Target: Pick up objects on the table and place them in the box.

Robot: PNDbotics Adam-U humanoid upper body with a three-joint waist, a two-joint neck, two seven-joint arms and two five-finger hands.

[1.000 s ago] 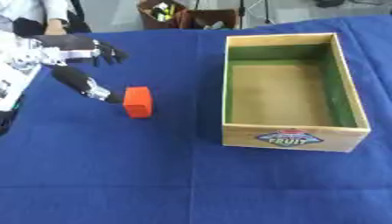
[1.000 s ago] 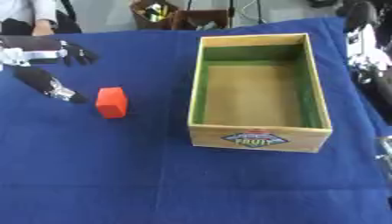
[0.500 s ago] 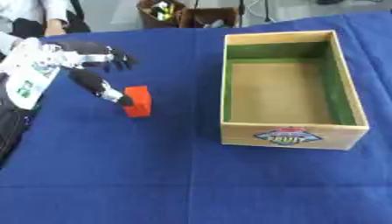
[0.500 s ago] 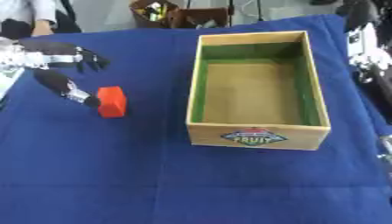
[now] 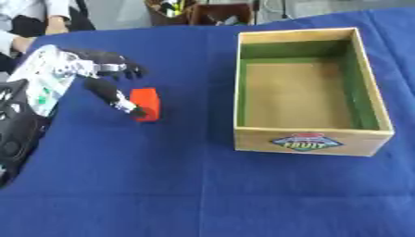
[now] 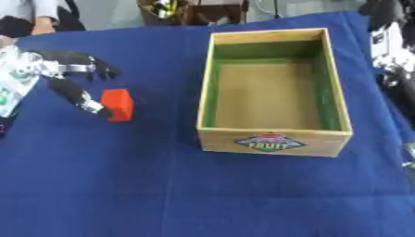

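Observation:
A red block lies on the blue cloth, left of the wooden box. The box has green inner walls and a fruit label on its front, and nothing shows inside it. My left hand comes in from the left and is open. Its fingers spread just behind the block, and its thumb reaches down to the block's left front edge. My right arm runs along the right edge beside the box, and its hand is mostly cut off there.
The blue cloth covers the whole table, with bare room in front of the box and block. A dark basket of small items stands at the far edge. A person sits at the far left corner.
My left hand has moved right and down to the red block, and its thumb now reaches the block's side. The block and box have stayed put.

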